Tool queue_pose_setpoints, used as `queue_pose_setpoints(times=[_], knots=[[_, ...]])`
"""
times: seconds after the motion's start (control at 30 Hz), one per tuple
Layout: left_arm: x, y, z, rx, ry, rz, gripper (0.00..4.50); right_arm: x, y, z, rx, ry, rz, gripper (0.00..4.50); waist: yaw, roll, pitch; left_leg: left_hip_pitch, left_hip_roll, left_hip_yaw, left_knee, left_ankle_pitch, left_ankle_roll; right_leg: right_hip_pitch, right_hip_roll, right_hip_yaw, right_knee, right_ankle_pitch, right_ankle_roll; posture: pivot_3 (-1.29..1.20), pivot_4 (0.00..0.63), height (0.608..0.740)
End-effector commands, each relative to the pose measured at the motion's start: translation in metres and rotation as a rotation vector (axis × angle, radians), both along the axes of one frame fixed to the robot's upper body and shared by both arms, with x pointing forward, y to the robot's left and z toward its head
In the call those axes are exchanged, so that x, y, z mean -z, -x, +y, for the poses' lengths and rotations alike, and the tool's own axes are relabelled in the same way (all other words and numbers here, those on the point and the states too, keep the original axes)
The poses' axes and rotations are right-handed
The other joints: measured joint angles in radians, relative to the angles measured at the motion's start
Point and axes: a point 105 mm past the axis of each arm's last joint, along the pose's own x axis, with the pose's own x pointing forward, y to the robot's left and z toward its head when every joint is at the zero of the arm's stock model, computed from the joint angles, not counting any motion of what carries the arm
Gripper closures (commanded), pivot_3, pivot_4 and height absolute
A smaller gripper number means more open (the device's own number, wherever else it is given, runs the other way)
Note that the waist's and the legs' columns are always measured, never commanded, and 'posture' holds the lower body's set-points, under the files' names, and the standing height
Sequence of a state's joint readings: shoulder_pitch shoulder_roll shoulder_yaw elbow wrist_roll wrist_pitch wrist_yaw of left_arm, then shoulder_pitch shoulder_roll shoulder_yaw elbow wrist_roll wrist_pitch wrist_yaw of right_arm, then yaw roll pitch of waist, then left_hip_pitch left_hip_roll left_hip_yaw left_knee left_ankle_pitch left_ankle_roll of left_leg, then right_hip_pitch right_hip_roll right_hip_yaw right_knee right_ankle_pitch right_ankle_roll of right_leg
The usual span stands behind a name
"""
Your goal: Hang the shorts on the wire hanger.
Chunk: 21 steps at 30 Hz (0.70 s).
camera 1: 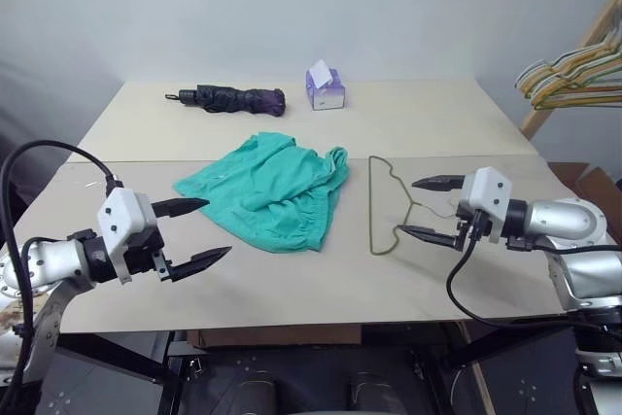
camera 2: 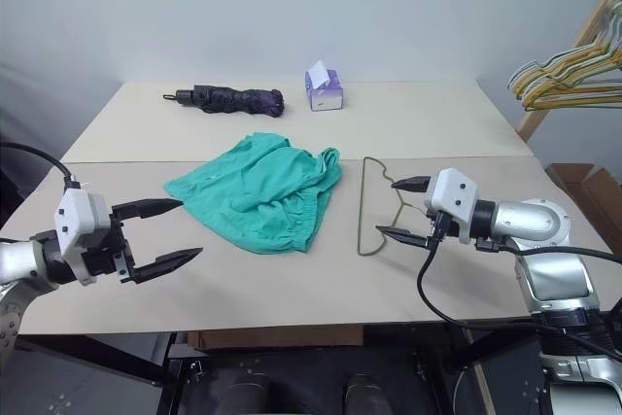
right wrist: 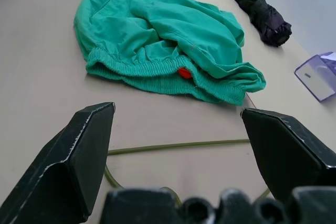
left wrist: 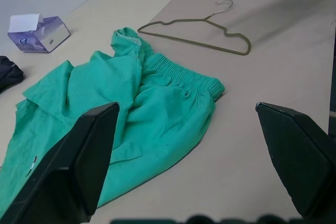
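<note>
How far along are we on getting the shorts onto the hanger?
Nothing looks done yet. The shorts lie crumpled on the table, apart from the wire hanger, which lies flat beside them. Left gripper and right gripper are both open and empty, the right one over the hanger. Grasping and hanging are all left.
</note>
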State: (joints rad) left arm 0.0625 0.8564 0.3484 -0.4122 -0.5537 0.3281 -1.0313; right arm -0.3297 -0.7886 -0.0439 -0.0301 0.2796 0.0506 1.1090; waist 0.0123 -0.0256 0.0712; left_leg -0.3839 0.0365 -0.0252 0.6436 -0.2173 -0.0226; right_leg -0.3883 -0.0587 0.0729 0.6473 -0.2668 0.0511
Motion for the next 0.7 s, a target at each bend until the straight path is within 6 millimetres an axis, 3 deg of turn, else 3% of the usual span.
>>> queue_pose_setpoints(times=[0.03, 0.47, 0.7], knots=[[-0.012, 0.002, -0.002, 0.015, 0.004, -0.057, 0.00, -0.012, 0.001, 0.003, -0.025, 0.000, -0.058, 0.03, 0.000, 0.000, 0.000, 0.000, 0.000, 0.000, 0.000, 0.000, 0.000, 0.000, 0.000, 0.000, 0.000, 0.000, 0.000, 0.12, 0.047, 0.740], [-0.011, 0.003, -0.001, 0.010, -0.003, -0.040, 0.00, -0.011, 0.004, 0.012, -0.047, -0.010, -0.051, 0.03, 0.000, 0.000, 0.002, 0.000, 0.000, 0.000, 0.000, 0.000, 0.000, 0.000, 0.000, 0.000, 0.000, 0.000, 0.000, 0.12, 0.061, 0.740], [-0.010, 0.004, 0.000, 0.011, -0.002, -0.042, 0.00, 0.006, 0.004, 0.046, -0.081, 0.038, -0.016, 0.03, 0.000, 0.001, 0.004, 0.000, 0.000, 0.000, 0.000, 0.000, 0.000, 0.000, 0.000, 0.000, 0.000, 0.000, 0.000, 0.11, 0.061, 0.740]])
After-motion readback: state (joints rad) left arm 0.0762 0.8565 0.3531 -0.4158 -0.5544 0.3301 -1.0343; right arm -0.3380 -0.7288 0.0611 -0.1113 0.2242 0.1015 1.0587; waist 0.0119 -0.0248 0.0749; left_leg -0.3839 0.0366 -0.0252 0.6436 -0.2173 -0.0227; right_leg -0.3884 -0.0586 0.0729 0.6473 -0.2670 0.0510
